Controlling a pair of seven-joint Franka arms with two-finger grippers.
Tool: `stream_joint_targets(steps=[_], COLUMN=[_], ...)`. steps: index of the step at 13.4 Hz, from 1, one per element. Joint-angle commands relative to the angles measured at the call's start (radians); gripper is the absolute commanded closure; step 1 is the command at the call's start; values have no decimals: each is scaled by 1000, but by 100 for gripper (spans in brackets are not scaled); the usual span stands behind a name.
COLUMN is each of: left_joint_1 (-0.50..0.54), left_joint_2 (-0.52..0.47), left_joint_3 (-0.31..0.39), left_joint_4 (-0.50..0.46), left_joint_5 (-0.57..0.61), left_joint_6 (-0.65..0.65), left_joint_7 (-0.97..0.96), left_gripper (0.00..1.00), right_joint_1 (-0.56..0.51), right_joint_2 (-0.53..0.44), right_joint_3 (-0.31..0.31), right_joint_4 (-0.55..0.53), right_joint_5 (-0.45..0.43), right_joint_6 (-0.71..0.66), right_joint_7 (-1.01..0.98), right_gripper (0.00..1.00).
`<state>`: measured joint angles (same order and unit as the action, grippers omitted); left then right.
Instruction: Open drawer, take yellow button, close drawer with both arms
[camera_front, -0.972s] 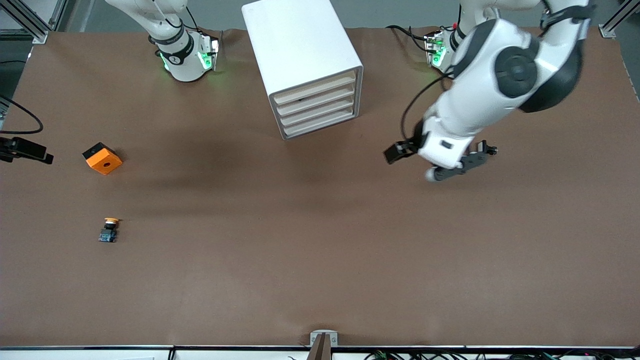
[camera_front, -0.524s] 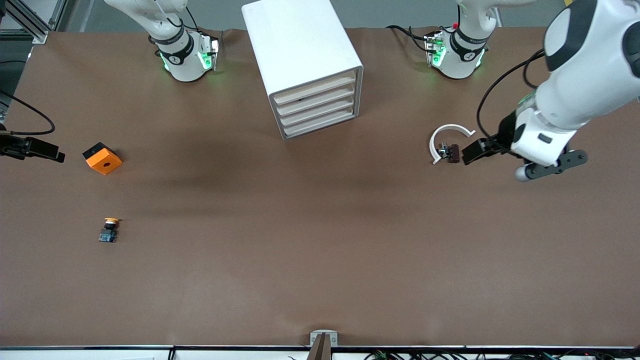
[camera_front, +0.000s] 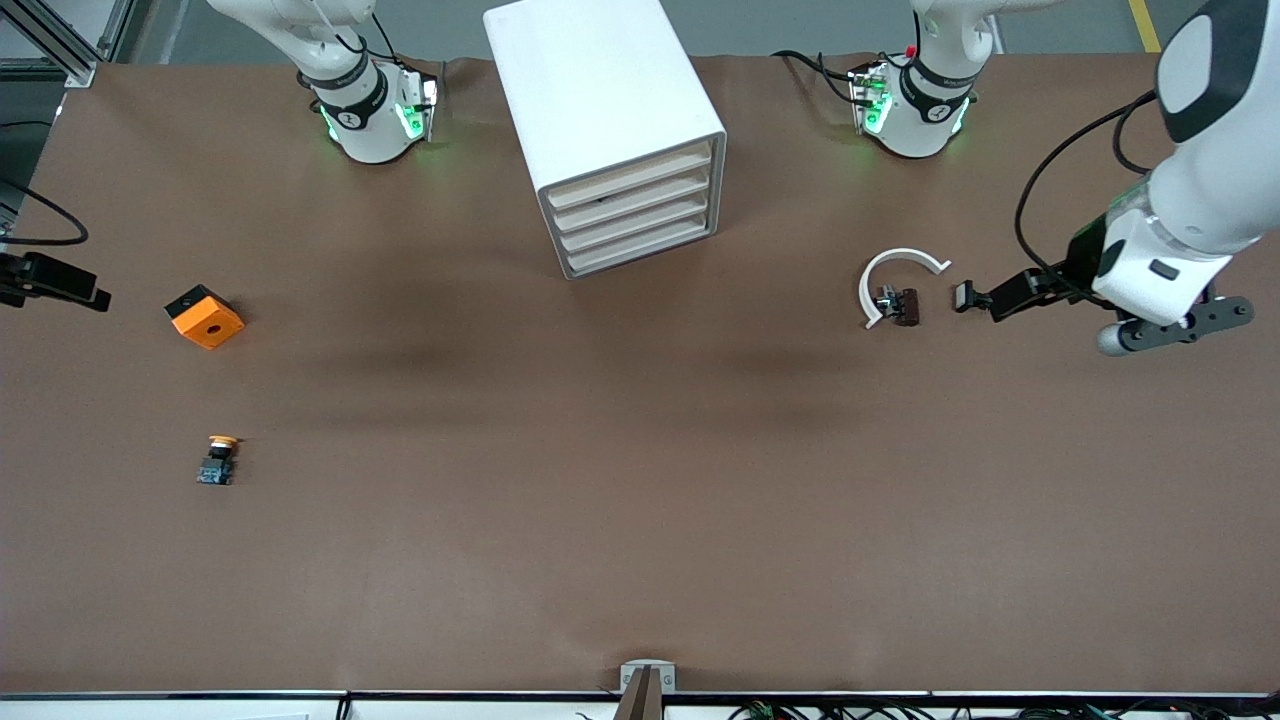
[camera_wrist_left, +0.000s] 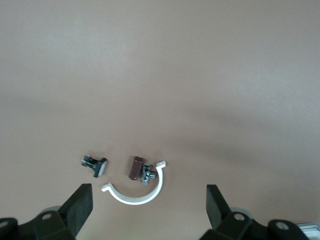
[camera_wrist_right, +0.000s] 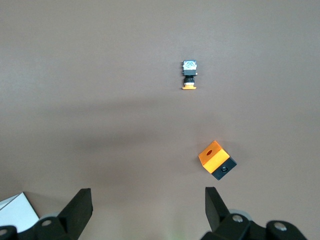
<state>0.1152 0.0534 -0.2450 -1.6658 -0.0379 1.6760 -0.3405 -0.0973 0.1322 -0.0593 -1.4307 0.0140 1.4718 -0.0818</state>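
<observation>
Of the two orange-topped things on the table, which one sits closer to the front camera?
The button, small with a round orange cap; the orange block with a hole lies farther back.

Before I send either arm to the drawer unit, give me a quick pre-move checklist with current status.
1. All four drawers of the drawer unit shut: ok, none opened yet.
2. Left gripper open and empty, over the table near the white clip and the small parts beside it: ok.
3. Right gripper open and empty at the right arm's end of the table: ok.
4. Button located: ok, it lies on the table, nearer the front camera than the orange block, not in a drawer.
5. Drawer contents: cannot tell.
</observation>
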Motion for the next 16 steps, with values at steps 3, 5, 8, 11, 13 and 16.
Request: stream_joint_targets(steps=[3,5,8,11,13,16], left_joint_1=[-18,-125,-121,-101,-95,-94], left_joint_2=[-49,-69,-81,-57,-55,-59], left_joint_3=[71,206,231,231,231,231], left_joint_4=[-26,-32,-29,29,53,54], left_joint_5=[15,15,15,18,27,30], left_joint_6=[-13,-18,-28,-21,-21,-32], left_joint_7=[104,132,198,202,206,228], left_gripper=[0,0,0,0,0,0], right_joint_1=[11,10,5,13,13,25], right_joint_2=[-32,-66,-112,-158,-202,-289], right_joint_3=[-2,-4,-7,-1,1,-2], right_joint_4=[15,-10,-14,-54,-123,-249], right_joint_5=[-5,-14,-6,-6,-5,-2], right_joint_6=[-62,-68,-110,-101,-94,-16], right_joint_7=[17,16,19,19,19,20], right_gripper=[0,0,0,0,0,0])
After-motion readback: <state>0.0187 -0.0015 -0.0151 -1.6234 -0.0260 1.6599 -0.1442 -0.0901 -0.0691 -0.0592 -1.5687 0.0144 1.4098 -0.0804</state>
